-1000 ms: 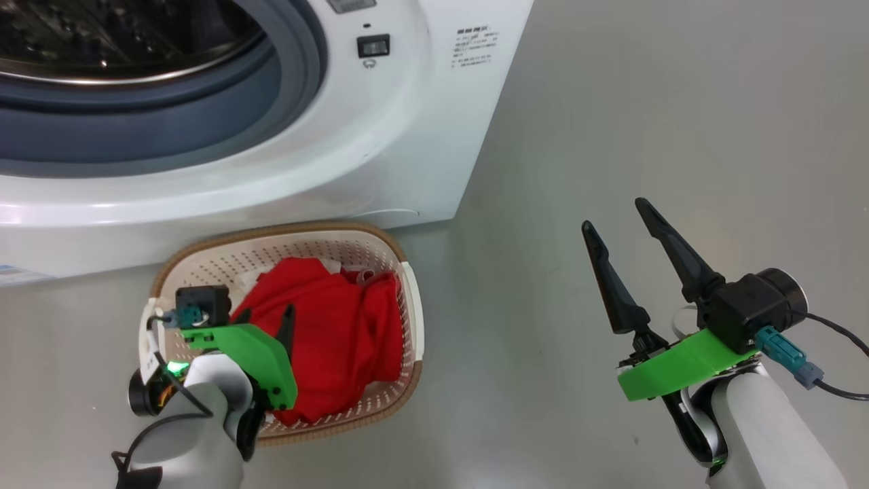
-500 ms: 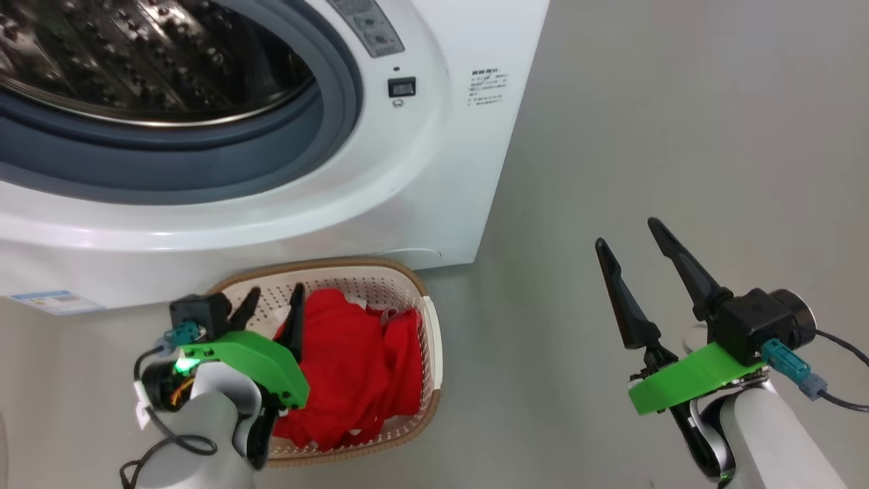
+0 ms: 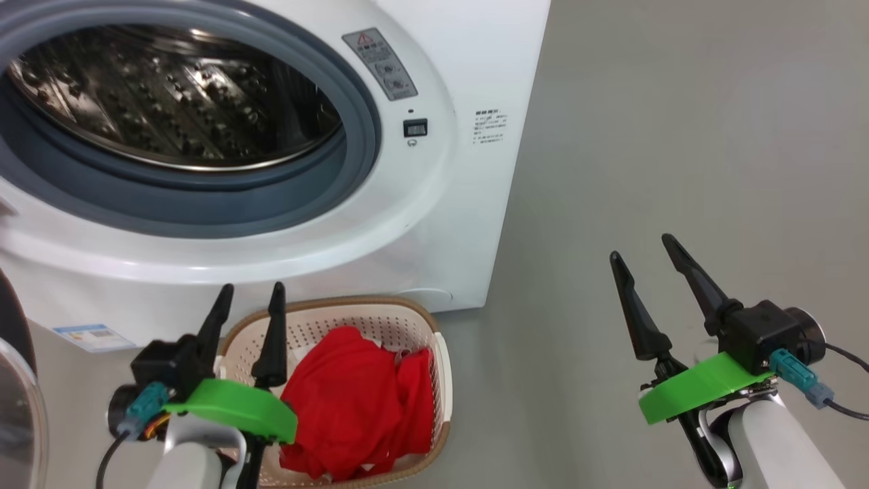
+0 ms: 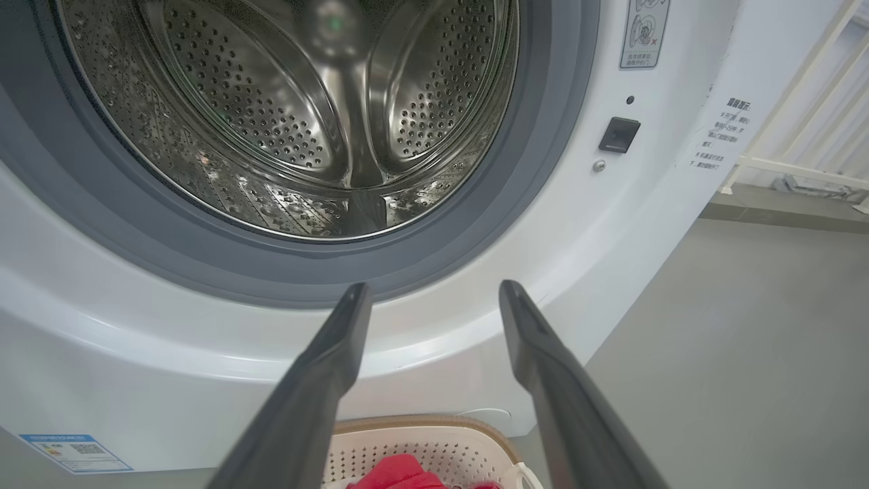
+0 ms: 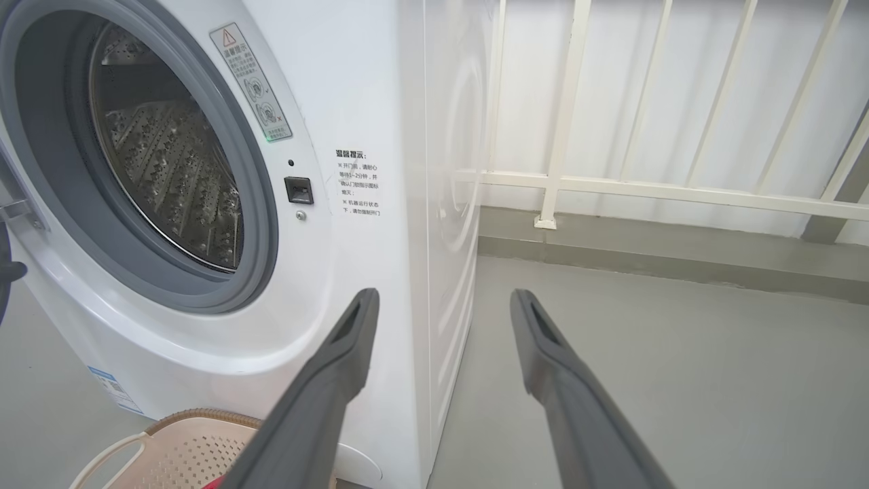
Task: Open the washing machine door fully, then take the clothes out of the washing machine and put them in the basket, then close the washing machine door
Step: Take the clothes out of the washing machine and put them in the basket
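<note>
The left gripper stands at about 7 o'clock in the head view with its jaws spread as wide as they go; nothing lies between them and they touch nothing. Its two dark fingers point toward 12 o'clock, their tips showing against the lower front of the washing machine, just past the 10 o'clock corner of the basket. In the left wrist view those fingers frame the machine's white lower front, with the drum at 12 o'clock and the basket's far edge at 6 o'clock.

The right gripper sits at about 4 o'clock in the head view, over the grey floor, well apart from machine and basket. Its jaws are equally wide apart, empty and in contact with nothing; the fingers lean toward 11 o'clock.

The clothes, a heap of bright red fabric, lie inside the basket, which stands on the floor just before the machine, at 6 o'clock from the drum mouth. The washing machine door is swung open at the 8 o'clock edge of the head view, where a slice of its black rim and clear glass shows
</note>
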Robot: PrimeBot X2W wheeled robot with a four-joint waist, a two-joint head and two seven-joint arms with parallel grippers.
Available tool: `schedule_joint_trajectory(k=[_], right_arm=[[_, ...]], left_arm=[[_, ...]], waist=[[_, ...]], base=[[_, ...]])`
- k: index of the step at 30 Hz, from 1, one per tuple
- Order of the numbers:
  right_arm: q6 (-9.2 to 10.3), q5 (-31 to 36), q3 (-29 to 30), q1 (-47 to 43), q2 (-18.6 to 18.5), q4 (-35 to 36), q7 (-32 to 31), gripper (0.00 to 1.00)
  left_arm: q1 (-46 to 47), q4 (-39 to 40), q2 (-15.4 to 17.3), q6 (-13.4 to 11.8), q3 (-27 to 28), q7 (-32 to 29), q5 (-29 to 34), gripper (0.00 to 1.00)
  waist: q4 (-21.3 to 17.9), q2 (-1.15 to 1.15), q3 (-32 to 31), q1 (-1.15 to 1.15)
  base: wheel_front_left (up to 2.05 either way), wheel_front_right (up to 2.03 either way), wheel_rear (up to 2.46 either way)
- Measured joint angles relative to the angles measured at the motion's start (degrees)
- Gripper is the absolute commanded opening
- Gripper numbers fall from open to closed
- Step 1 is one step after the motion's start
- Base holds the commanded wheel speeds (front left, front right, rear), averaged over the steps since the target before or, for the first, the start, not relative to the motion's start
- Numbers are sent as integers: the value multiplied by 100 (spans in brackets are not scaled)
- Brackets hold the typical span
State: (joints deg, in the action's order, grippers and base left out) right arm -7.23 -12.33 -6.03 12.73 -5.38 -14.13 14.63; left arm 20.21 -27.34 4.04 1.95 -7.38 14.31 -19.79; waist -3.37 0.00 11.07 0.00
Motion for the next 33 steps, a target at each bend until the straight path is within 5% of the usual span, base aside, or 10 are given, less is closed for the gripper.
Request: schedule_joint_trajectory(k=[33], right_arm=[[0, 286, 201, -888, 149, 105, 0, 100]], left_arm=[[-1922, 2065, 222, -401, 356, -185, 219, 100]], waist=[[-61, 0, -1136, 0]], base=[[0, 0, 0]])
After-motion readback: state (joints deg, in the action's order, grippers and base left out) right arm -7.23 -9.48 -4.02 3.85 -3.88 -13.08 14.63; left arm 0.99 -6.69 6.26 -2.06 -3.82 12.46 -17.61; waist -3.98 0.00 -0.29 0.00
